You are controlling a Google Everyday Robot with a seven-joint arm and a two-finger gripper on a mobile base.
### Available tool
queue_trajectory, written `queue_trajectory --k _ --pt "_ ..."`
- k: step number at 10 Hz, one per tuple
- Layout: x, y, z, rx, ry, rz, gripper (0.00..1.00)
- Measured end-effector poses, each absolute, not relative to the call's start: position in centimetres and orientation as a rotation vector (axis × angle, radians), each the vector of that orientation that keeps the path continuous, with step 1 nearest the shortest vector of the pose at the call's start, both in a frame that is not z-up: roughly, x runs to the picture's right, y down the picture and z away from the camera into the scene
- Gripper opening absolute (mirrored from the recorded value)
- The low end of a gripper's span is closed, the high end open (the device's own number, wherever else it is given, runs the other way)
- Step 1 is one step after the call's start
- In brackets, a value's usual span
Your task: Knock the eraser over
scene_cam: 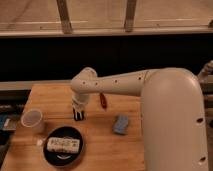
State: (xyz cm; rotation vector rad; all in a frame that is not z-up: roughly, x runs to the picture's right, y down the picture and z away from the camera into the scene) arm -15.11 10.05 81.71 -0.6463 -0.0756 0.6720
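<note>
The eraser (79, 117) is a small black block with a pale stripe, standing on the wooden table (100, 150) just left of its middle. My gripper (78, 107) hangs straight down from the white arm and sits directly over the eraser, a little above its top. The gripper hides the eraser's upper part, and I cannot tell whether the eraser is upright or tilted.
A white cup (32, 120) stands at the table's left edge. A black plate (50, 154) at the front left holds a white speckled block (64, 144). A blue pad (120, 124) lies to the right, and a red object (102, 100) lies behind it.
</note>
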Motion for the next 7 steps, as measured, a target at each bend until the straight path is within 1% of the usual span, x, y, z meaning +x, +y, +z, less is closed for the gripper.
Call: queue_trajectory --k 2,4,6,7 --pt "-14.7 6.9 83.3 -0.579 -0.102 0.703 0.00" --pt "-11.6 2.8 85.1 -0.508 -0.055 0.775 0.00" --pt "-9.1 1.0 85.7 -0.472 -0.008 0.819 0.00" --pt "-9.0 1.0 85.8 -0.475 -0.005 0.822 0.03"
